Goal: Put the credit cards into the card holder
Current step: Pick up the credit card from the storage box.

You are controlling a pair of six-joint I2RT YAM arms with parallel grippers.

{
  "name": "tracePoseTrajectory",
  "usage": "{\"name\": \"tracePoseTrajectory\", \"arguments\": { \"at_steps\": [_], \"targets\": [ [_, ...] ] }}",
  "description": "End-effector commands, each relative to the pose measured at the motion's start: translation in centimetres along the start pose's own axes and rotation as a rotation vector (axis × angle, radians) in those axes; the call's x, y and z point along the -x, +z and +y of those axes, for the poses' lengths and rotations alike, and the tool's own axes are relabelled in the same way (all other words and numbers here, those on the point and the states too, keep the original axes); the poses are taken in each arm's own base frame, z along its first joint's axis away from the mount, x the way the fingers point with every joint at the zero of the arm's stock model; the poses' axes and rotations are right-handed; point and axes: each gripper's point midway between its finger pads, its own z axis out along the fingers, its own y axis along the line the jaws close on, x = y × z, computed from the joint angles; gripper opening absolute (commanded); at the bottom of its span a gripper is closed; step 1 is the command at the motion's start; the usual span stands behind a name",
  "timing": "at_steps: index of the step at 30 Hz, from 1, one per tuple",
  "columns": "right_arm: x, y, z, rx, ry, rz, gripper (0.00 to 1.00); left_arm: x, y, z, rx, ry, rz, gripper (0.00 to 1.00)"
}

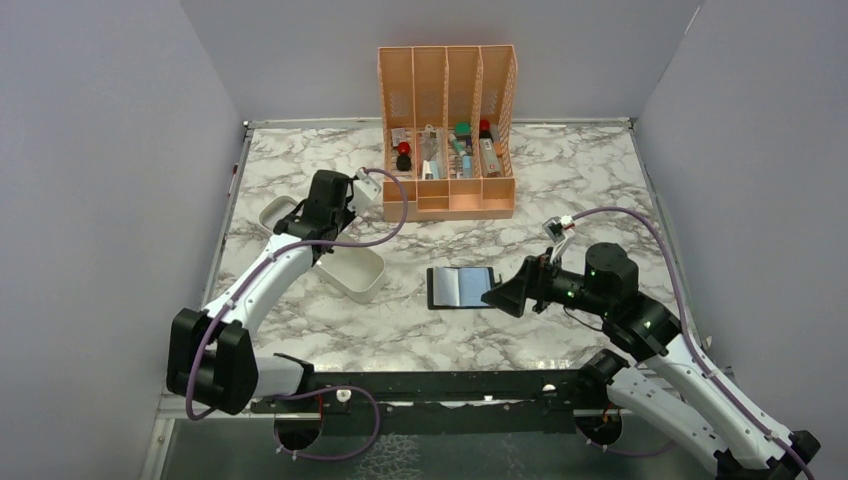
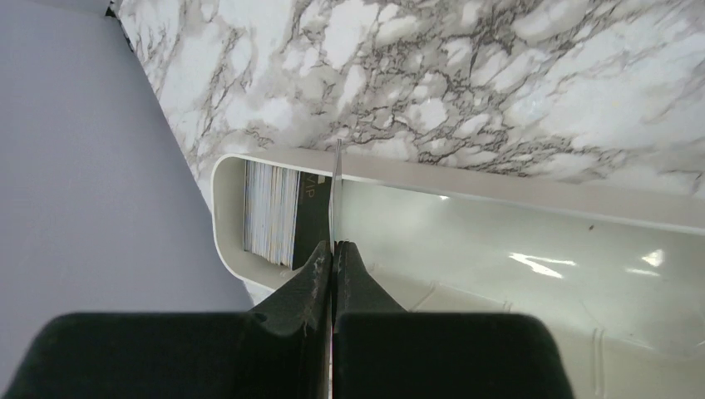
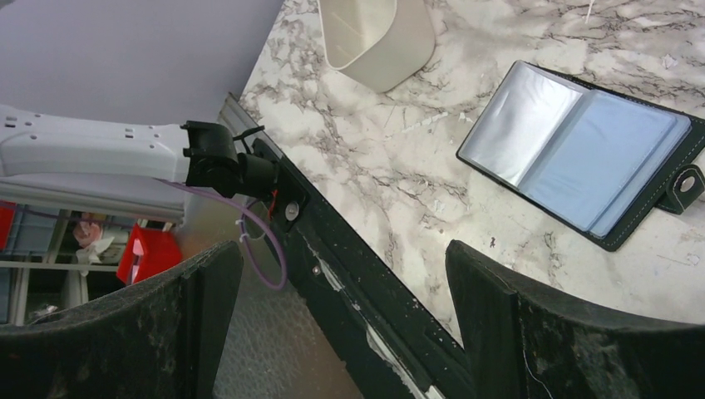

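My left claw is pinched tight on one thin card, edge-on just past my tips, above the tray. The other credit cards stand stacked to its left. With so slim a bite, a crooked lift could let it slip. My right claw gapes empty, the card holder lying open just ahead.

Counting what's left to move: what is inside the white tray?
A stack of credit cards stands on edge at one end of the tray; the left hand pinches one card edge-on. The hand hides the tray's near part.
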Motion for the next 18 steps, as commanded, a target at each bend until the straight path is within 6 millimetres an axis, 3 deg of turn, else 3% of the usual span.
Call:
{"name": "tracePoseTrajectory", "arguments": {
  "at_steps": [1,8,13,18],
  "targets": [
    [-0.1,0.3,0.2,0.025,0.008,0.0,0.97,1.7,-2.0,0.0,-0.028,-0.112,-0.075,0.0],
    [0.0,0.3,0.5,0.039,0.014,0.001,0.97,-1.3,-1.2,-0.2,-0.019,-0.025,0.04,0.01],
    [0.1,0.2,0.7,0.04,0.013,0.002,0.97,-2.8,-0.8,0.9,-0.027,-0.029,0.087,0.0],
    [0.2,0.3,0.8,0.048,0.009,0.006,0.97,-3.7,1.1,2.0,-0.051,-0.03,0.126,0.0]
  ]
}}
